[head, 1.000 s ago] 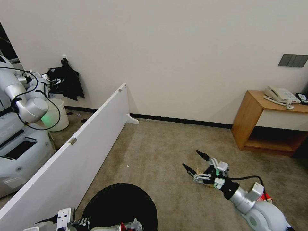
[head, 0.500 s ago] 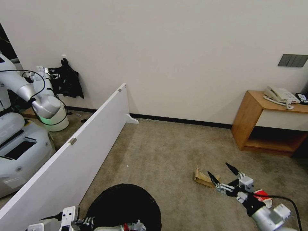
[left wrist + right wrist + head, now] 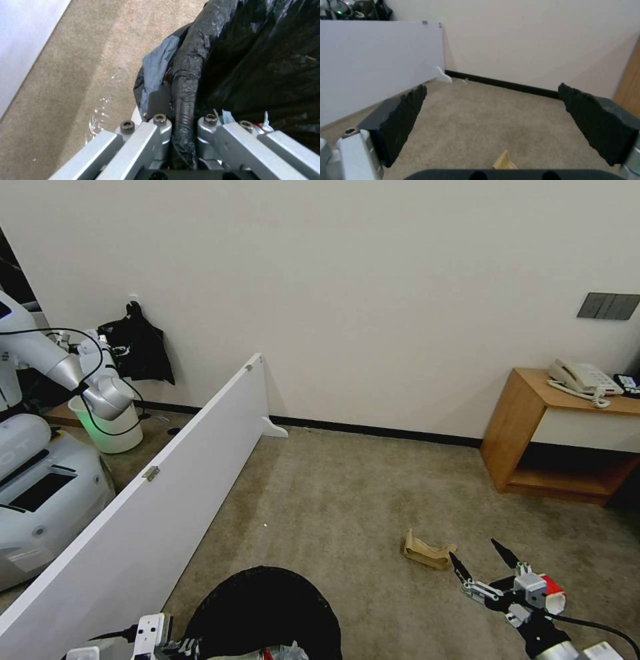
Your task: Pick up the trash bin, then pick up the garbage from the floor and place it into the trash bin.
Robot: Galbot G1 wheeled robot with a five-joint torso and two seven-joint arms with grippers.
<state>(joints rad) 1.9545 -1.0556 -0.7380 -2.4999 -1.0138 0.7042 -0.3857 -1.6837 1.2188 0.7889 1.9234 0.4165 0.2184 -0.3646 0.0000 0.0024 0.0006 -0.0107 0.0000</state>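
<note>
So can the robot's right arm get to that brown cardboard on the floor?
Probably yes. The right gripper hangs open just beside the folded brown cardboard, with bare carpet between them and nothing in the way. The left gripper is busy, shut on the trash bin rim.

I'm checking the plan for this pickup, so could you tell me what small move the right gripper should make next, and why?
Probably ease the open right gripper forward and down around the folded brown cardboard, which lies just ahead on the carpet.

No text, label, brand, number or sign can be read on anything in view, except the letters "OT" on the white robot body at the left.
</note>
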